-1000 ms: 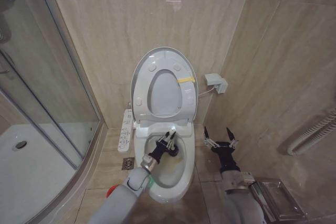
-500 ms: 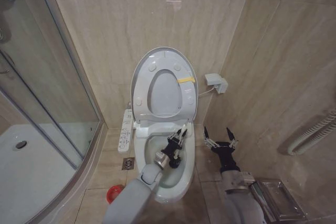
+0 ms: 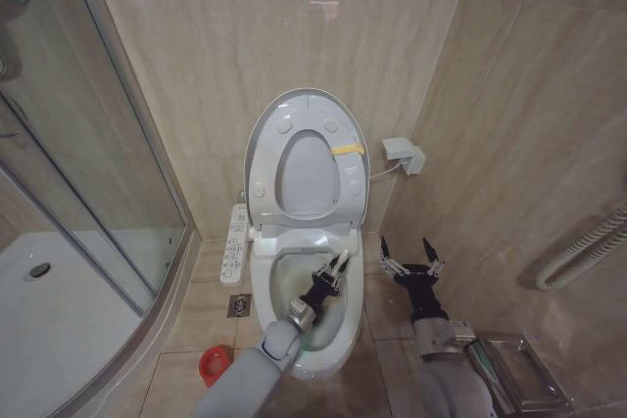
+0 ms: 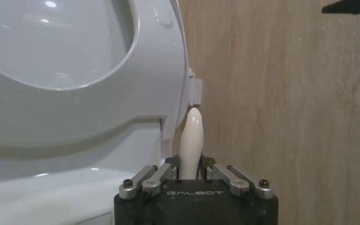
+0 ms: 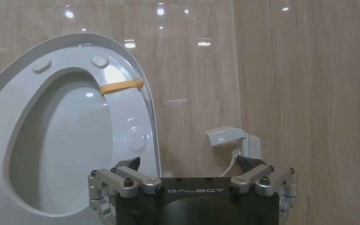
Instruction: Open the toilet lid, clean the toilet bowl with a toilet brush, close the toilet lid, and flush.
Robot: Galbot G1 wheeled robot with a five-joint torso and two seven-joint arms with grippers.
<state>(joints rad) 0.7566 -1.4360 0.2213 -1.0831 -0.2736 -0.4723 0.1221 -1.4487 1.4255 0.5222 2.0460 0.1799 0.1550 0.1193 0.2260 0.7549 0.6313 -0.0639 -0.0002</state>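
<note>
Nearest to you, low on the floor by the left arm, sits the small red holder (image 3: 213,364). Just beyond it your left pincer (image 3: 329,275) reaches over the toilet bowl (image 3: 338,332), toward the bowl's right side, and it is clamped on the toilet brush (image 3: 339,264); the white handle tip (image 4: 191,136) sticks up between the fingers (image 4: 144,180) in the left wrist view, while the bristle end is hidden below the pincer. The inside of the bowl shows yellowish staining near the pincer.

To the right of the bowl, above the floor, your right pincer (image 3: 410,259) hangs with its fingers (image 5: 125,177) spread wide and nothing between them.

Farther back, the seat (image 3: 346,186) with its yellow tag (image 3: 347,149) and the toilet lid (image 3: 311,102) both stand upright against the tiled wall (image 3: 216,46). The side control panel (image 3: 235,232) runs along the bowl's left, and a small white wall box (image 3: 403,153) sits to the right of the lid.
</note>
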